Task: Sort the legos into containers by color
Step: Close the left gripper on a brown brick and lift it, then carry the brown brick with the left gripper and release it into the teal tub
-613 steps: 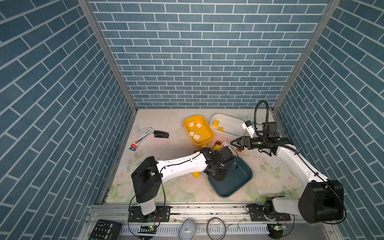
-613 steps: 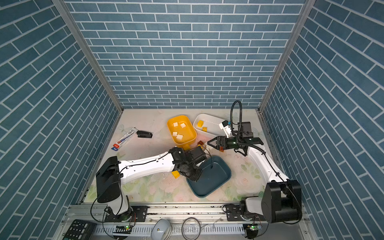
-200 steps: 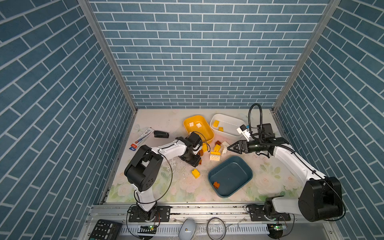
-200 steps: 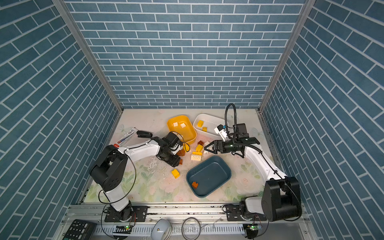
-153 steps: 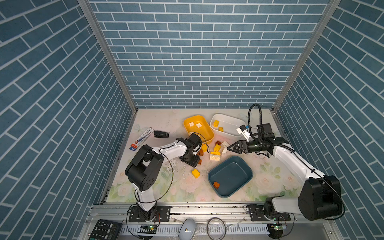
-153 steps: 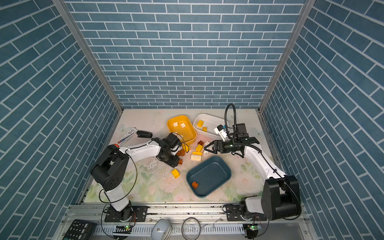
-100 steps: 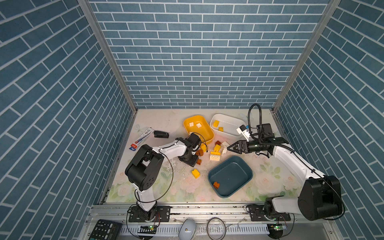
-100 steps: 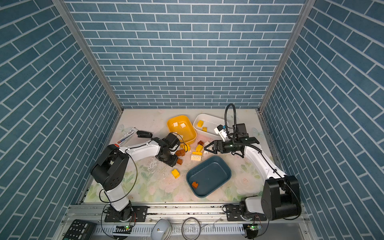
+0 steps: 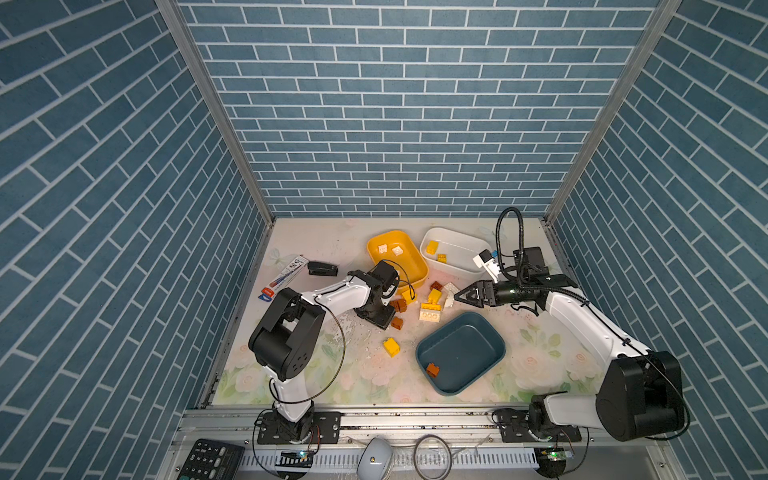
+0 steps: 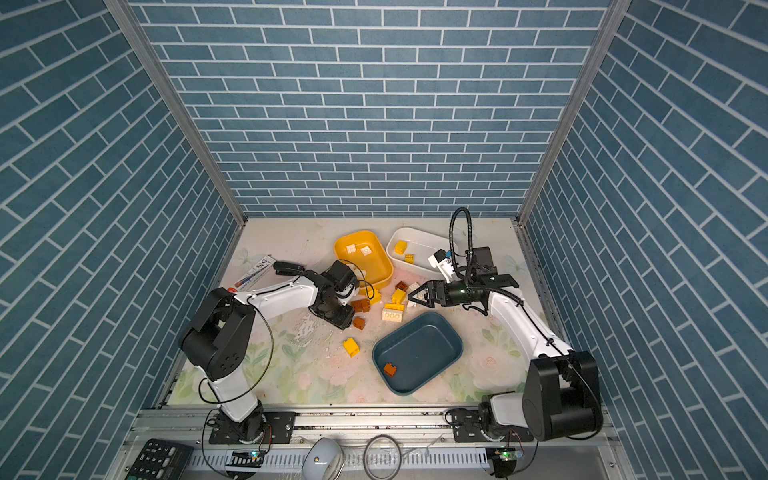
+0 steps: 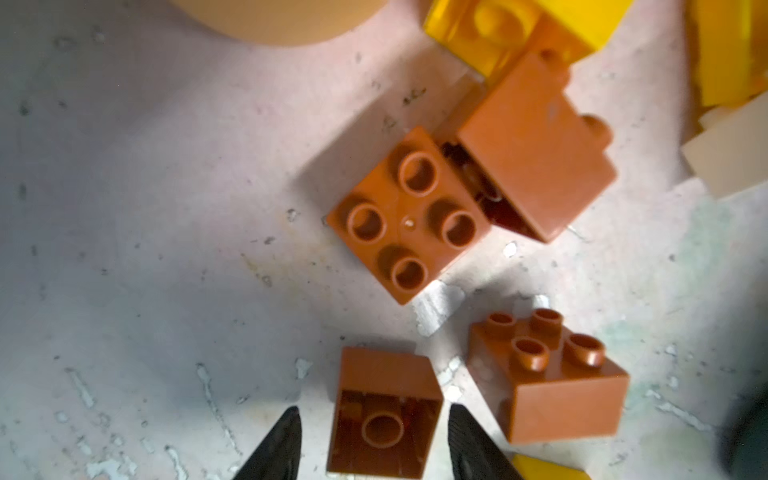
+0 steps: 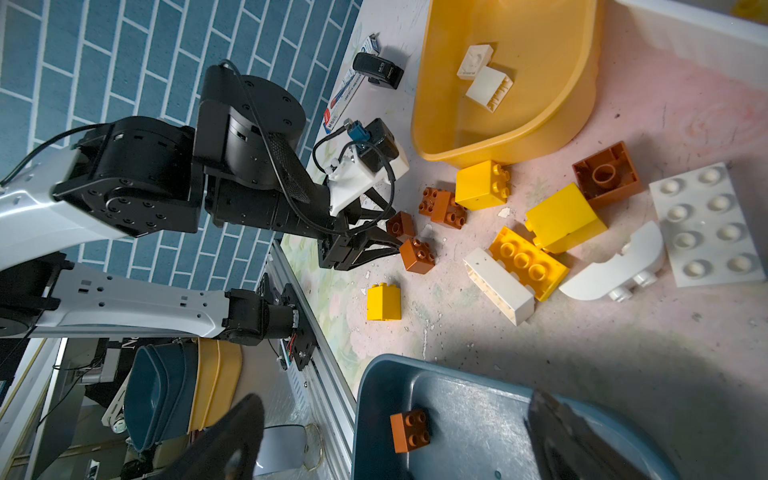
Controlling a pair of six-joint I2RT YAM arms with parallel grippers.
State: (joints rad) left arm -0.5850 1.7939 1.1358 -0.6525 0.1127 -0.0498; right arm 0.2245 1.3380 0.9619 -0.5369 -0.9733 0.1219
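Observation:
My left gripper (image 11: 374,440) is low on the table and open, its fingers on either side of a brown lego (image 11: 386,411) that lies on its side; a gap shows at each finger. Other brown legos (image 11: 409,216) (image 11: 548,382) lie close by. In a top view the left gripper (image 9: 384,321) is just left of the loose pile of yellow and white legos (image 9: 430,311). My right gripper (image 9: 465,296) hovers open and empty over the pile's right side. The teal container (image 9: 478,332) holds one brown lego (image 9: 433,369). The yellow container (image 9: 409,266) holds white legos, the white container (image 9: 461,249) yellow ones.
A lone yellow lego (image 9: 391,347) lies left of the teal container. A black stapler (image 9: 322,269) and a long printed box (image 9: 286,274) sit at the back left. Blue brick walls close in three sides; a metal rail (image 9: 374,419) runs along the front edge.
Three seconds ago the left gripper was over the teal container; it has moved back left to the brown legos, and one brown lego now lies in that container. The right arm has barely moved.

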